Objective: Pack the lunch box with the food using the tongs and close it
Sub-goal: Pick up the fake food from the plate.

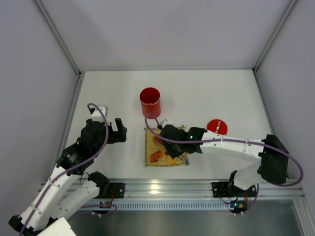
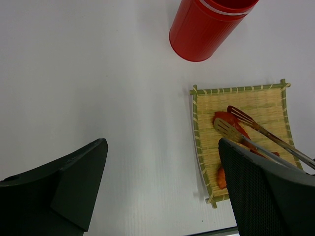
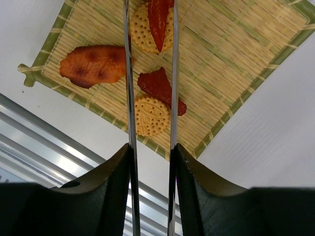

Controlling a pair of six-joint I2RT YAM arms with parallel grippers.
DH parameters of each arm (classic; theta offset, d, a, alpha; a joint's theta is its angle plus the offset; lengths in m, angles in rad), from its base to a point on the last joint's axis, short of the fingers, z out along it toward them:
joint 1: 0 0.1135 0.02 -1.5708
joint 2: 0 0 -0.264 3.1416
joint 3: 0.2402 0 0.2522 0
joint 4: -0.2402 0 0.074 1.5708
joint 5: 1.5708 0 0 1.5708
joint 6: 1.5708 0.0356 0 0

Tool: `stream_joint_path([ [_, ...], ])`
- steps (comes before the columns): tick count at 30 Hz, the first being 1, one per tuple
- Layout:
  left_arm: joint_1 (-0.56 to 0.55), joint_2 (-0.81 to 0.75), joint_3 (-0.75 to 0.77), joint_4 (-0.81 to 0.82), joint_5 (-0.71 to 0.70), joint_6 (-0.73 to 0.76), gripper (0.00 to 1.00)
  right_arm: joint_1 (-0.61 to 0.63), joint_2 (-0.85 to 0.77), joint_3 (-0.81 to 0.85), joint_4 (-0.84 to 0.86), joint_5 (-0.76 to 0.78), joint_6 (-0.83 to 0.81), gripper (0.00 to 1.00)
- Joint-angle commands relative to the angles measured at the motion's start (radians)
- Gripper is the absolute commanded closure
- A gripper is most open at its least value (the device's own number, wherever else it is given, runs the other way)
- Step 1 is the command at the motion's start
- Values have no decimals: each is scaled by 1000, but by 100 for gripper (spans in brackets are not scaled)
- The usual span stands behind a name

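Above the mat (image 3: 236, 54), the right gripper (image 3: 151, 152) is holding the tongs (image 3: 129, 98) open over a red slice (image 3: 158, 19); at nine o'clock, the left gripper (image 2: 162, 142) is hanging agape, unneeded.

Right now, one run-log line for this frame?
right gripper: shut on tongs | tongs: over food on mat | left gripper: open, empty | lunch box: lid off

Tongs (image 3: 129, 88) shiny bare metal; lunch box (image 2: 206, 29) smooth glossy red. Mat (image 3: 236, 54) woven bamboo strips, rough, matt. Worktop (image 2: 74, 73) plain matt white; left fingers (image 2: 266, 196) matt black plastic, dimpled pad.
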Motion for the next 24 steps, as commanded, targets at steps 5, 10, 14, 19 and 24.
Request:
stream_joint_path([
  [5,-6,-8,-7,39,-20,-10,1,0,-21,52,39,24,1,72],
  [10,-6,-10,-7,40,-20,-10,1,0,-57,74,9,58,7,74],
  [14,-7,-8,-5,40,-22,-10,1,-4,-83,97,-20,84,5,74],
  [19,-7,-8,-7,40,-20,-10,1,-15,-112,132,-46,103,1,74],
  [24,-7,-7,-7,40,-22,-10,1,-41,-123,195,-72,112,-16,74],
])
